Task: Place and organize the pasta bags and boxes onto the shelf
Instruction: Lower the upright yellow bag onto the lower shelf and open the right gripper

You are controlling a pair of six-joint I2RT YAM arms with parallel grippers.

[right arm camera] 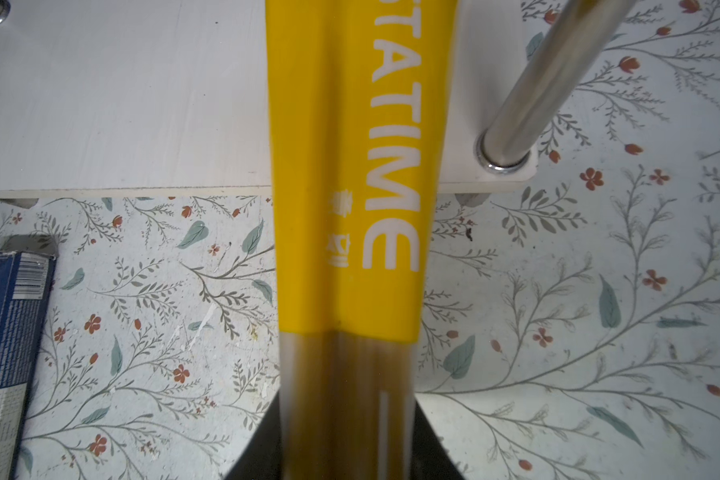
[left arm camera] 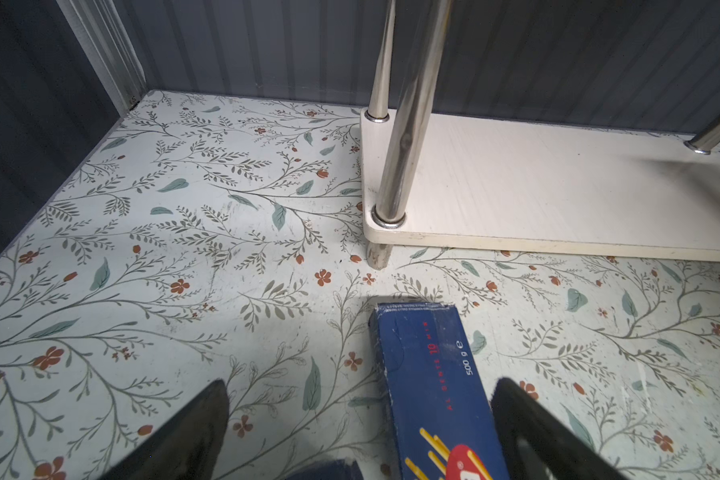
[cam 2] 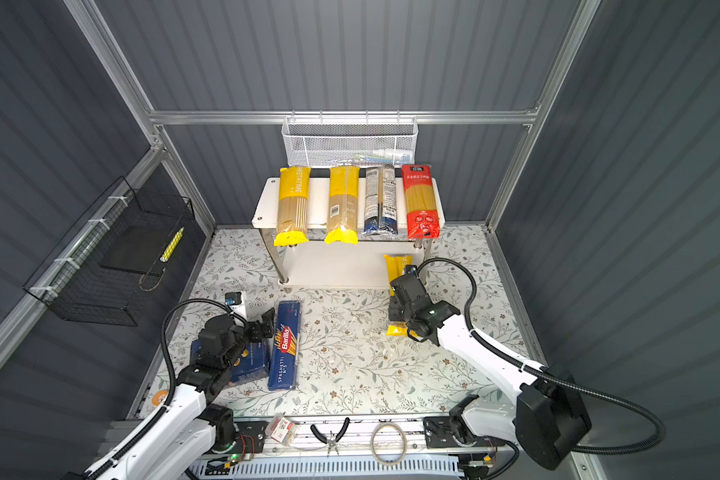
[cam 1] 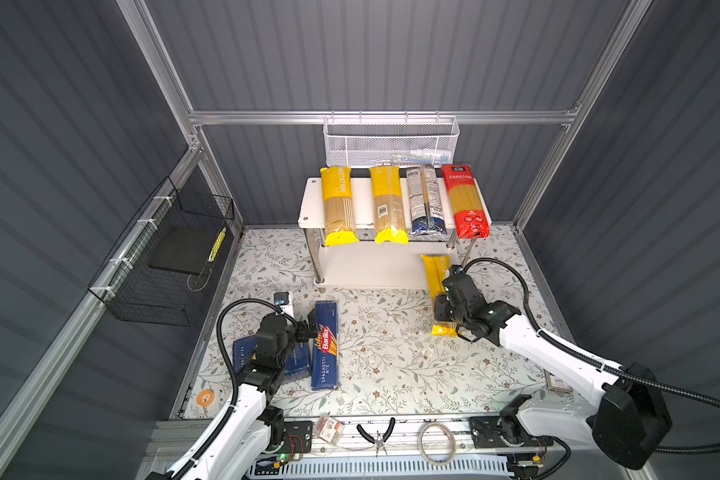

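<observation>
1. In both top views: found four long spaghetti bags filling the upper board of the white two-tier shelf with chrome legs. Saw the right gripper clamped narrow on a fifth long yellow plastic spaghetti bag. Its far end was aimed at the lower board, likely because the top was full. Caught the left gripper at the left edge of the blue cardboard Barilla box, flat on the floral table.
2. In the left wrist view: showed the left gripper spread wide, with the blue cardboard Barilla box between the fingers, apparently ungripped. Seemingly lined up for a pinch across its narrow width.
3. In the right wrist view: showed the bag pinched at its clear middle, its yellow end over the lower board's near right corner, just beside a chrome leg. Held lengthwise, probably for sliding in.
</observation>
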